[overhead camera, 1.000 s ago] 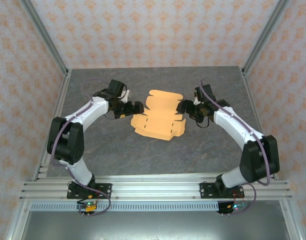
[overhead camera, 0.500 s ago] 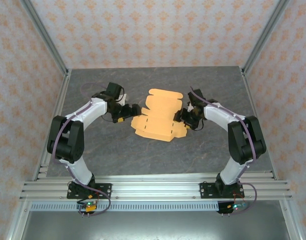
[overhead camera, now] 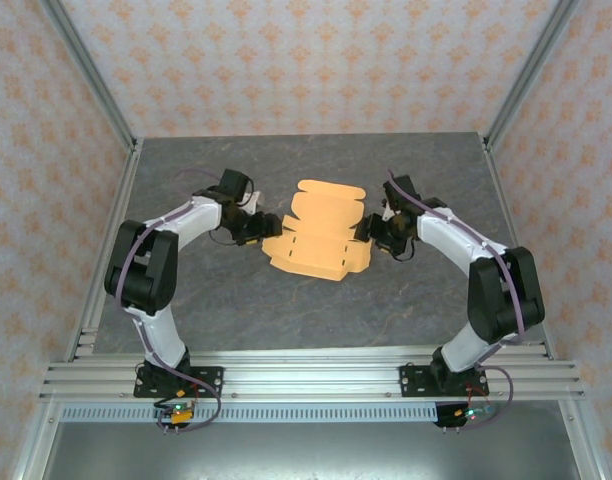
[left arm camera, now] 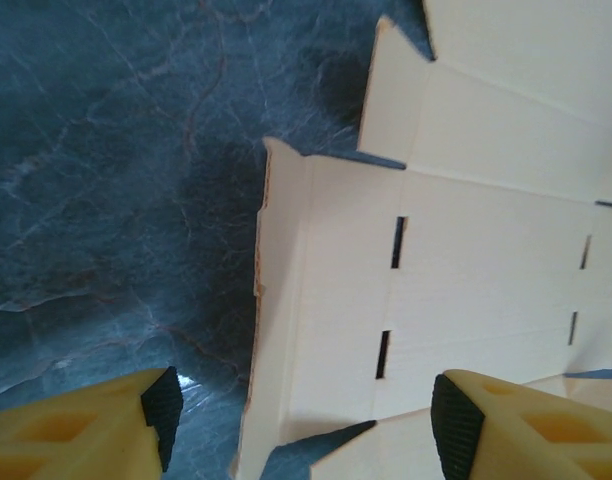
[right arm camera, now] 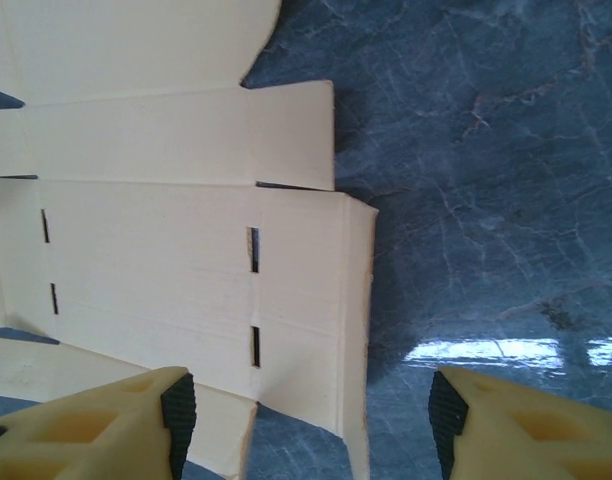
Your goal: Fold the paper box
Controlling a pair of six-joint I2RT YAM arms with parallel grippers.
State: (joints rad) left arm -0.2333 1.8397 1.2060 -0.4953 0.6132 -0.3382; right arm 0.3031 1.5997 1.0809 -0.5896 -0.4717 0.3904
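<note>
The paper box (overhead camera: 316,240) lies flat and still unfolded in the middle of the gray table (overhead camera: 236,300), between the two arms. The left gripper (overhead camera: 258,228) is at its left side and the right gripper (overhead camera: 370,231) is at its right side. Both have their fingers spread wide. Each one sits over a thin side flap, the left flap (left arm camera: 286,330) and the right flap (right arm camera: 354,300), but neither pinches it yet.

The card is thin, so a hard squeeze may crumple a flap. If one arm pushes more than the other, the sheet may slide or spin on the smooth table. A flap may also slip out from the black pads (left arm camera: 164,412) and flop back down.

A second ago both grippers are a little way off from the box. Now they are right at its edges, and the box lies in the same spot.
</note>
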